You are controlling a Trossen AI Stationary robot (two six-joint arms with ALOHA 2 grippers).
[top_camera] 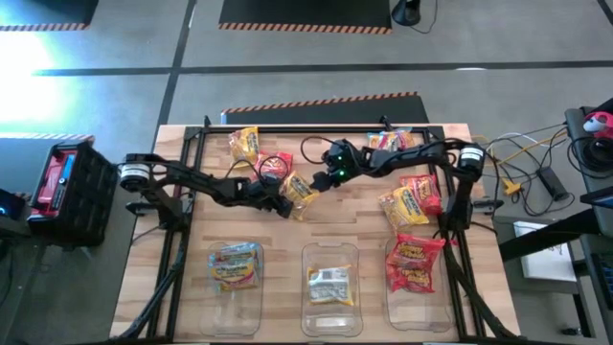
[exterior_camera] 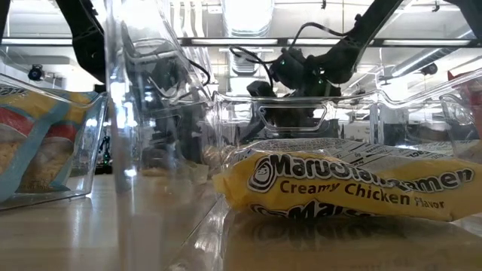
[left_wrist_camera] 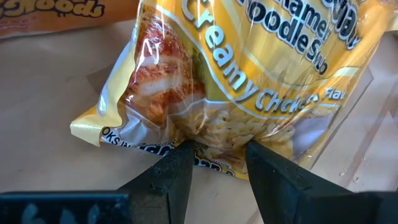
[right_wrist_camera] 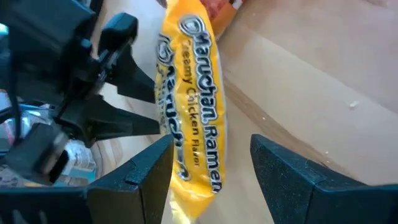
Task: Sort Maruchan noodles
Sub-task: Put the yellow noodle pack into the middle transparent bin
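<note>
My left gripper [top_camera: 285,203] is shut on a yellow Creamy Chicken Maruchan packet [top_camera: 301,190] at the table's middle. In the right wrist view this packet [right_wrist_camera: 189,93] shows edge-on, and my right gripper [right_wrist_camera: 211,168] is open with one finger on each side of its free end, apart from it. Loose yellow [top_camera: 244,144] and red [top_camera: 276,165] packets lie flat on the far left of the table. Others lie at the far right [top_camera: 388,141] and the right [top_camera: 412,201]. Three clear bins on the near side hold sorted packets. My left gripper [left_wrist_camera: 214,155] pinches the yellow packet by its crimped edge [left_wrist_camera: 214,144] between the two fingers, coming slanted down from the table's left. The packet stands out beyond the fingertips, turned on edge. I cannot tell whether its lower side touches the table.
The left bin [top_camera: 213,287] holds a blue multicoloured packet [top_camera: 235,264]. The middle bin [top_camera: 308,311] holds a yellow one [exterior_camera: 346,184], and the right bin [top_camera: 391,307] holds red ones [top_camera: 414,261]. A black frame rail [top_camera: 316,127] runs along the far edge. Bare wood lies between the bins and the grippers.
</note>
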